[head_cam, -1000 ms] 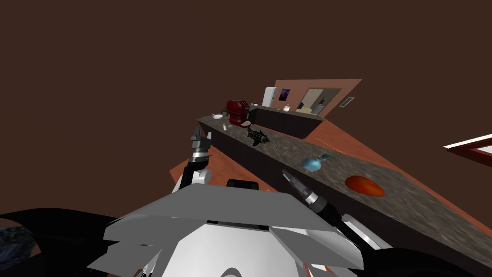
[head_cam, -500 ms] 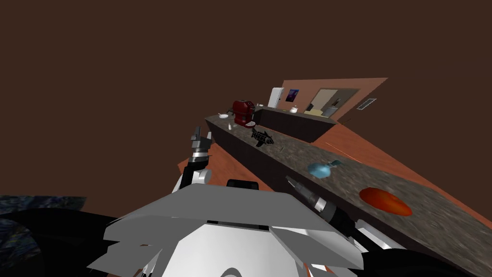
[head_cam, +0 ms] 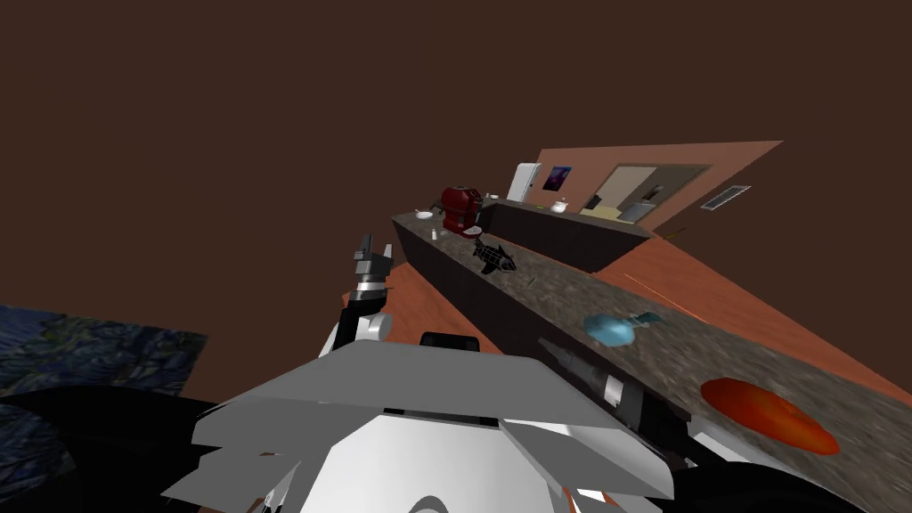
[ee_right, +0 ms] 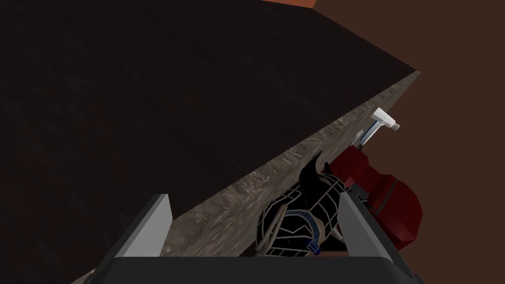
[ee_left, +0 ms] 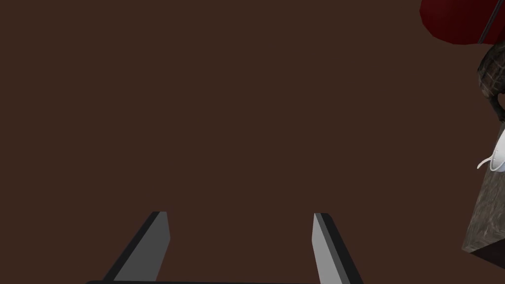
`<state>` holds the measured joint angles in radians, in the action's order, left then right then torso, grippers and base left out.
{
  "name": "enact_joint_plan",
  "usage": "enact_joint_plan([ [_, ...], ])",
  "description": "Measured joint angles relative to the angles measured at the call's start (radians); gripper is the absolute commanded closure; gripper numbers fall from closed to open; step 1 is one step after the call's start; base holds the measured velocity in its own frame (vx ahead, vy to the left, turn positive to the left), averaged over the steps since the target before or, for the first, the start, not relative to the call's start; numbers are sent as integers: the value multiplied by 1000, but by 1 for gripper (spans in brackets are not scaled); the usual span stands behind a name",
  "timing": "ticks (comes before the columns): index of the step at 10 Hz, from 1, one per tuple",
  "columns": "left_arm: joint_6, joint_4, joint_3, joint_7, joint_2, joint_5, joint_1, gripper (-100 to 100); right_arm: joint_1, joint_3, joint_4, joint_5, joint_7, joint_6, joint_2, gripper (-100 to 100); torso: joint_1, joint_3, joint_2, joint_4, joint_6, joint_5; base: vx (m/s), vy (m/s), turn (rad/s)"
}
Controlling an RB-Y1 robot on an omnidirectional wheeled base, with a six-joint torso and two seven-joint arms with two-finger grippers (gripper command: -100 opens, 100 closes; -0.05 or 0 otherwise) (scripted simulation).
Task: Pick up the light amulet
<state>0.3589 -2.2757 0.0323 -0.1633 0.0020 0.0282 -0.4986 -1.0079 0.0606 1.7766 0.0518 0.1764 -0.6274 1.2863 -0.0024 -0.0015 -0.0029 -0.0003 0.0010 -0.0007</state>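
The light amulet is taken to be the pale blue piece [head_cam: 611,329] lying on the counter [head_cam: 557,283], between a black figure [head_cam: 493,256] and an orange disc [head_cam: 768,415]. The right gripper [ee_right: 252,196] is spread wide and empty, set low by the counter's edge and aimed at the black figure, with a red machine [ee_right: 394,207] beyond. The left gripper [ee_left: 240,213] is likewise spread and empty. From this aim the wrong piece could be seized, and the edge could be struck when the arm is raised.
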Motion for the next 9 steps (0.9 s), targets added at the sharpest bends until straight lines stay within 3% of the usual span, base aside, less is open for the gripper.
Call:
enact_joint_plan([
  [3, 0, 0, 0, 0, 0, 0, 0, 0, -30, 2, -36, 5, 3, 3, 79, -100, 0, 0, 0, 0, 1, 0, 10, -1, 130],
  [4, 0, 0, 0, 0, 0, 0, 0, 0, -69, -16, -44, 2, 2, 4, 112, -100, 1, 0, 0, 0, -1, 0, 15, -4, 155],
  [7, 0, 0, 0, 0, 0, 0, 0, 0, -95, -7, -106, 11, 2, -7, 201, -100, 0, -1, -1, 0, 0, 0, 23, -6, 212],
  [9, 0, 0, 0, 0, 0, 0, 0, 0, -141, -24, -119, 10, 4, 8, 271, -100, 0, -1, -2, 0, 0, 0, 29, -1, 209],
])
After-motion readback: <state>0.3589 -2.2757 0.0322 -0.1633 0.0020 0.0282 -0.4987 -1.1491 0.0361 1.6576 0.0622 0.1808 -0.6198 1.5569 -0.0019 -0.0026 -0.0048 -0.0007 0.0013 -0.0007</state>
